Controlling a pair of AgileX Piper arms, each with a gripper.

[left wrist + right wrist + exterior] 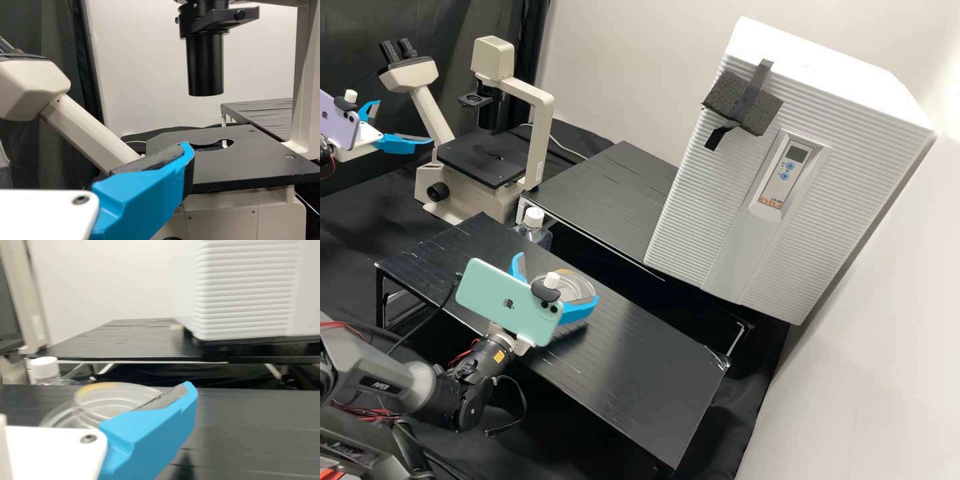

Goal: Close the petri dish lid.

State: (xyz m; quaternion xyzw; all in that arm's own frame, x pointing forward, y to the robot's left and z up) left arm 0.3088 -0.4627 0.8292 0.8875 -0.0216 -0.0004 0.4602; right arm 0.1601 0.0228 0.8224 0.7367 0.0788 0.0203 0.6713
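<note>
In the high view my left gripper (404, 122) is open beside the microscope, far from the dish; one blue finger (142, 200) shows in the left wrist view. My right gripper (557, 277) stands open over the black bench, with its blue fingers on opposite sides of the clear petri dish (570, 287). In the right wrist view one blue finger (150, 437) covers part of the petri dish (107, 402). Two clear round parts overlap off-centre there, the upper one with a yellowish edge and seemingly tilted. Which is the lid, and whether the fingers touch it, I cannot tell.
A microscope (487, 160) stands at the back left, its stage close to my left gripper. A white-capped bottle (533, 230) is behind the low black bench (640, 373). A white ribbed incubator (707, 220) stands by a rear black platform (607, 193).
</note>
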